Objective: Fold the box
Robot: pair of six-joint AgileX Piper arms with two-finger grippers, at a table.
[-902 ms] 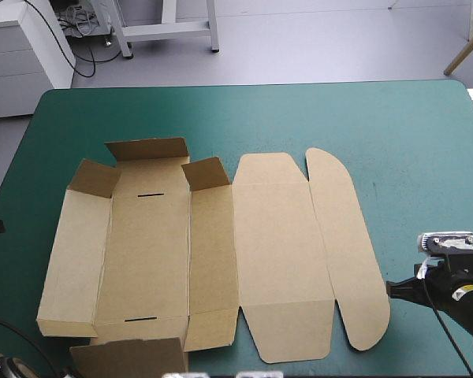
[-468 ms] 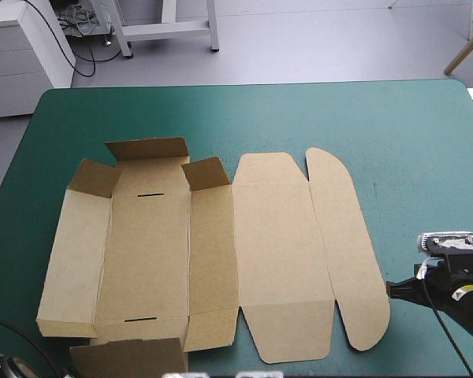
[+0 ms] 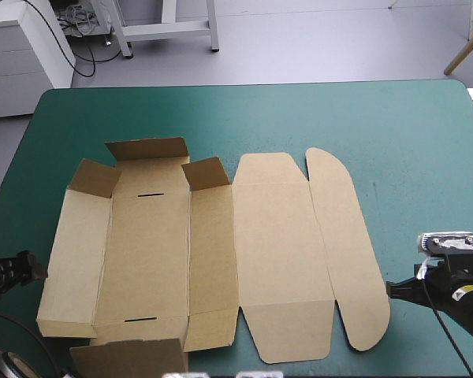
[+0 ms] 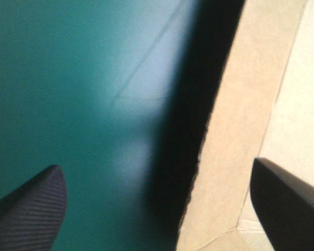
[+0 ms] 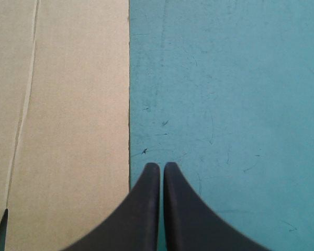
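Two grippers sit at opposite sides of the box (image 3: pixel 213 252), and each placement seems to have a reason. Your left gripper (image 4: pixel 154 170) is spread wide. One black finger is over the teal-green cover (image 4: pixel 68 78) outside the box's left wall (image 4: pixel 235 130), and the other is over the board inside it. That straddle reads as a setup for pinching the wall along its edge. In the high view the left gripper (image 3: pixel 33 266) is just beside that wall (image 3: pixel 72 260), roughly midway along it. The wall looks part-raised, judging by the dark shadow it throws on the cover, so you probably want to grip it and stand it up.

Your right gripper (image 5: pixel 161 165) has its fingers pressed together into a point and holds nothing. Its tip is over the cover, just beside the box's right edge. From above, the right gripper (image 3: pixel 390 289) is beside the rounded flap (image 3: pixel 347 244), toward the box's near end. It is likely waiting clear of the board, or is placed to steady that flap.

The box lies open on the cover with its lid panel (image 3: pixel 280 244) flat and the small flaps (image 3: pixel 146 151) at its far-left end standing up. Most of the folding is not yet done.
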